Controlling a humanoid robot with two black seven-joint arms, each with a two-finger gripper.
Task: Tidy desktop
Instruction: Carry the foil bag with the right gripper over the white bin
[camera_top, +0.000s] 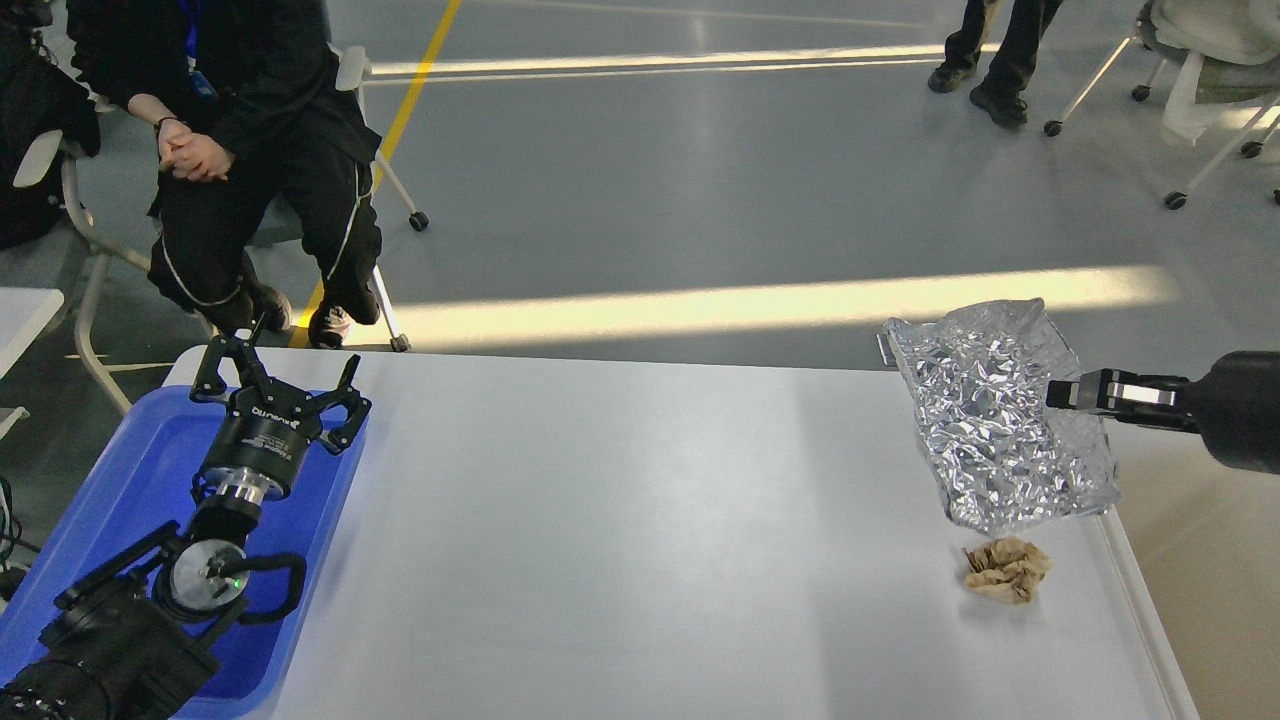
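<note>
The desktop (620, 540) is a wide white tabletop with rounded corners. My right gripper (1062, 392) is shut on a crumpled silver foil bag (1000, 420) and holds it in the air above the table's far right edge. A crumpled brown paper ball (1006, 570) lies on the desktop below the bag. My left gripper (275, 375) is open and empty, hovering over the far end of the blue tray (110, 470) at the table's left.
A beige bin (1210, 560) stands against the table's right side. A seated person in black (240, 150) is beyond the far left corner. Chairs and another person's legs (1000, 50) are farther back on the grey floor.
</note>
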